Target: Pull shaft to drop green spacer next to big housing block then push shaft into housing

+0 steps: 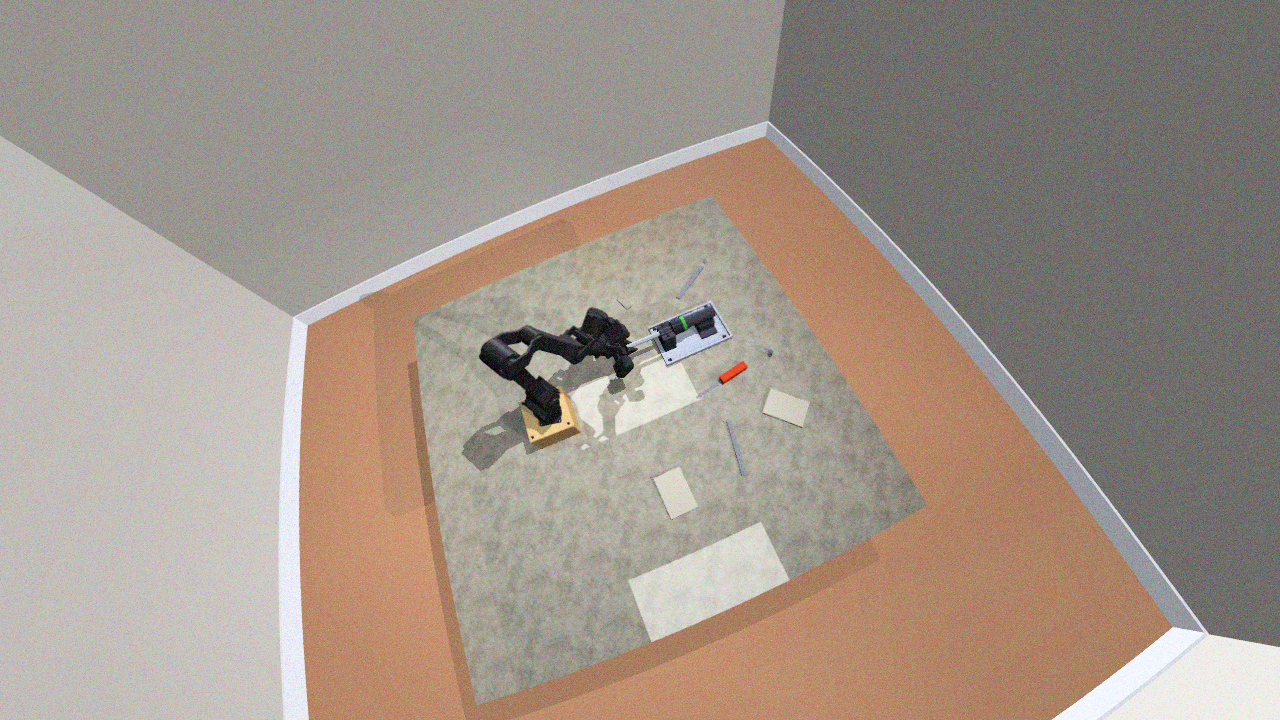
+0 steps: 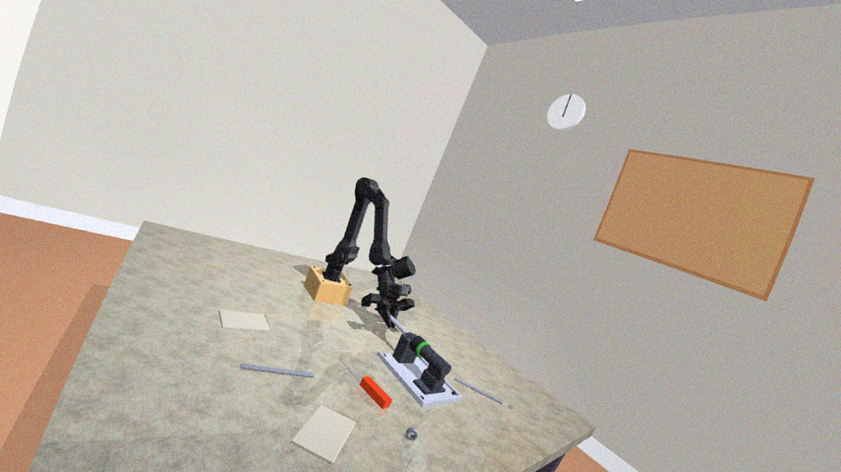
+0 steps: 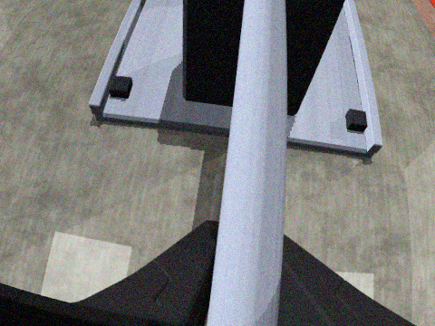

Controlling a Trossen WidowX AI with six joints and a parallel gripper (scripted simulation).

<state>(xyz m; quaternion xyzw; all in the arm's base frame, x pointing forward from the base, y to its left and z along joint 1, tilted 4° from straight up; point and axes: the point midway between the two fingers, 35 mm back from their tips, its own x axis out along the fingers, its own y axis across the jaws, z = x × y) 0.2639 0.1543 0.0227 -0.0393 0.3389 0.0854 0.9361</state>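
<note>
The silvery shaft [image 1: 643,339] [image 2: 397,323] [image 3: 256,172] runs from my gripper to the black support and on toward the black housing [image 1: 706,316] [image 2: 439,363]. My gripper [image 1: 629,346] [image 2: 389,319] [image 3: 238,238] is shut on the shaft's outer end, outside the base plate. The green spacer [image 1: 683,323] [image 2: 420,346] is a ring in line with the shaft, between black parts, up off the plate. Whether it touches the housing is too small to tell. The black parts beside it are hard to tell apart. The wrist view does not show the spacer.
The pale base plate [image 1: 671,358] [image 2: 423,402] [image 3: 136,106] carries the assembly. A red-handled tool [image 1: 733,372] [image 2: 376,392] lies beside it. Grey rods [image 1: 735,447] [image 2: 276,371], pale flat pieces [image 1: 785,407] [image 2: 324,433] and a small grey ring [image 1: 769,352] [image 2: 411,434] lie on the table.
</note>
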